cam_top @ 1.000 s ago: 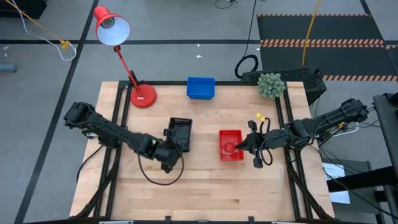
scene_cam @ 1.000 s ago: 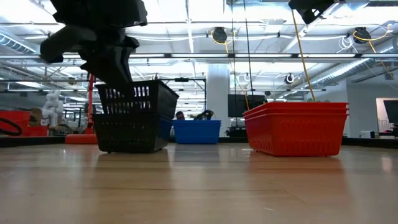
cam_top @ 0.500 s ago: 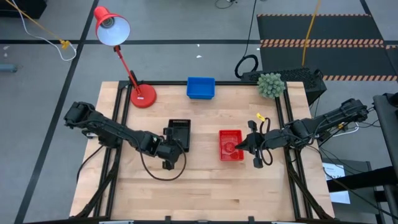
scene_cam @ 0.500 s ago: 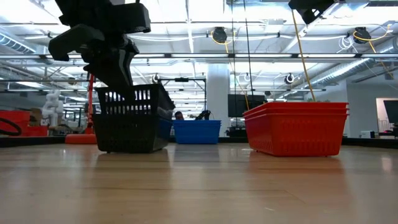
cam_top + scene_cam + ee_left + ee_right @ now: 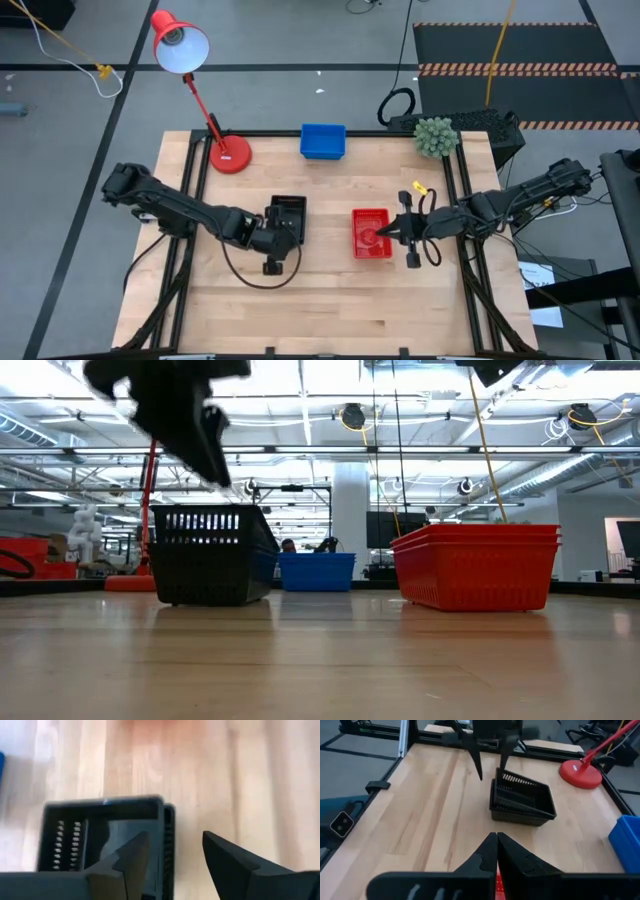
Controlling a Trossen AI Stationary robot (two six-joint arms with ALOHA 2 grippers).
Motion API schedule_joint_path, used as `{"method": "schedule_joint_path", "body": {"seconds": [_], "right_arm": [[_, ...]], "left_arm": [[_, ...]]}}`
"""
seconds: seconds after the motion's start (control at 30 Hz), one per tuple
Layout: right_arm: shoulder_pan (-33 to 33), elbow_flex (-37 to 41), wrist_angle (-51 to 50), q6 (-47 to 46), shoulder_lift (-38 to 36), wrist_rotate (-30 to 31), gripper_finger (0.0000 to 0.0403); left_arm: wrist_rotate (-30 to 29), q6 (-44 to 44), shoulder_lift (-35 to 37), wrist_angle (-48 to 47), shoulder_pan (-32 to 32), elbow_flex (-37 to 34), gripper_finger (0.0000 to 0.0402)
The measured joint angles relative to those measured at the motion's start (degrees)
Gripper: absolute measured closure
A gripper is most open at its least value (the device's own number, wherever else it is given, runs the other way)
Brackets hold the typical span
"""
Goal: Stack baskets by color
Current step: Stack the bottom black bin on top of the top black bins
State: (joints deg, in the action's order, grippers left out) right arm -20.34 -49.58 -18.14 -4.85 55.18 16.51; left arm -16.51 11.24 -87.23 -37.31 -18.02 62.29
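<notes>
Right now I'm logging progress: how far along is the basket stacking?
Done: red baskets and blue baskets sit in single-colour piles. In hand: the left gripper, open, is just above the black baskets, nested but slightly askew. The right gripper waits shut over the red pile. Left: perhaps squaring the black stack.

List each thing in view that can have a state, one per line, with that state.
black baskets: nested, the upper one tilted and askew, released.
red baskets: nested in one stack, upright.
blue baskets: at the table's far edge, untouched.
left gripper: jaws open, above the black baskets' edge.
right gripper: jaws shut, over the red baskets.
desk lamp: upright; whether lit, cannot tell.
</notes>
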Motion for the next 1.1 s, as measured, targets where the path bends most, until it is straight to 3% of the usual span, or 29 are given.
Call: {"method": "schedule_joint_path", "body": {"seconds": [0.2,0.33,0.43,0.5,0.63,1.1], "right_arm": [[-0.02,-0.02,-0.69,1.36,-1.31,-0.17,0.0399],[-0.02,-0.02,-1.18,2.60,-3.08,-0.25,0.0399],[-0.02,0.00,-1.82,4.05,-4.60,-0.25,0.0399],[-0.02,1.21,-1.16,4.95,-5.85,-0.26,0.0399],[0.01,5.74,2.34,8.63,-8.41,-0.12,0.0399],[2.32,18.63,12.40,11.63,-20.03,1.55,0.0399]], "left_arm": [[-0.67,-2.78,3.06,-5.73,0.15,6.93,0.0215],[-6.17,-6.72,7.41,-2.84,0.15,7.23,0.0233],[-7.62,-12.32,11.79,4.56,0.18,2.21,0.0250],[-7.46,-15.94,14.96,14.57,0.68,-2.55,0.0263],[-4.78,-19.78,21.49,29.27,1.95,-12.79,0.0285],[-0.74,-21.26,39.81,53.64,4.02,-36.28,0.0341]]}}
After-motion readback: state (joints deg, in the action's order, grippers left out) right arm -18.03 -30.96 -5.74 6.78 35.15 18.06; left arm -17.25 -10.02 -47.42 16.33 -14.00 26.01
